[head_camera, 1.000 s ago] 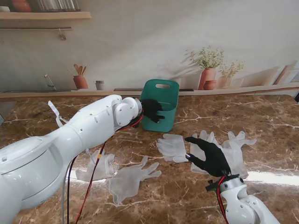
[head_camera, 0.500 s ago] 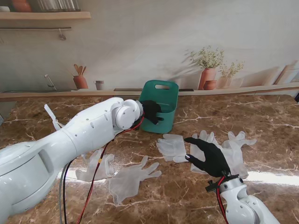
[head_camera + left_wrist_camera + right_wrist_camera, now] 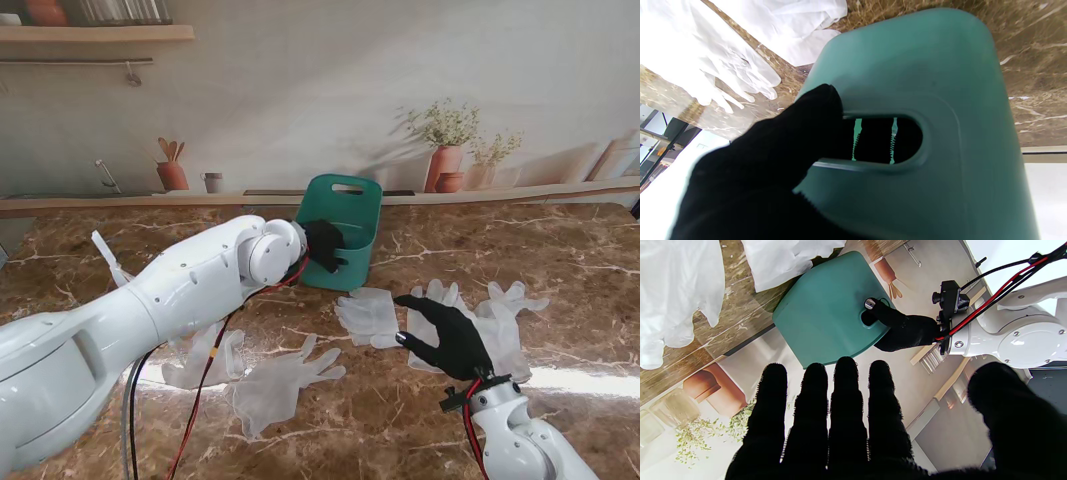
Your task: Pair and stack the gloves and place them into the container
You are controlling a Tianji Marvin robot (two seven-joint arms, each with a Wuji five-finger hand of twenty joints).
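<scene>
The green container [image 3: 352,215] stands at the far middle of the table. My left hand [image 3: 324,244] is shut on its near wall: the thumb [image 3: 796,136] presses the outside and the fingers [image 3: 873,140] show through the handle slot. The right wrist view shows the same grip on the container [image 3: 826,310] by the left hand [image 3: 903,330]. My right hand [image 3: 452,335] hovers open, fingers [image 3: 826,413] spread, over a pile of translucent white gloves [image 3: 505,315]. One glove [image 3: 368,313] lies just nearer than the container. Two more gloves [image 3: 282,378] [image 3: 205,355] lie at the left, near my left arm.
A low ledge [image 3: 120,203] with pots runs along the table's far edge behind the container. My left arm [image 3: 170,300] with its red cable stretches over the left gloves. Bare marble [image 3: 590,260] shows at the far right.
The container has shifted slightly toward me and to the left with my left hand on it. My left forearm has swung a little. The right hand has barely moved.
</scene>
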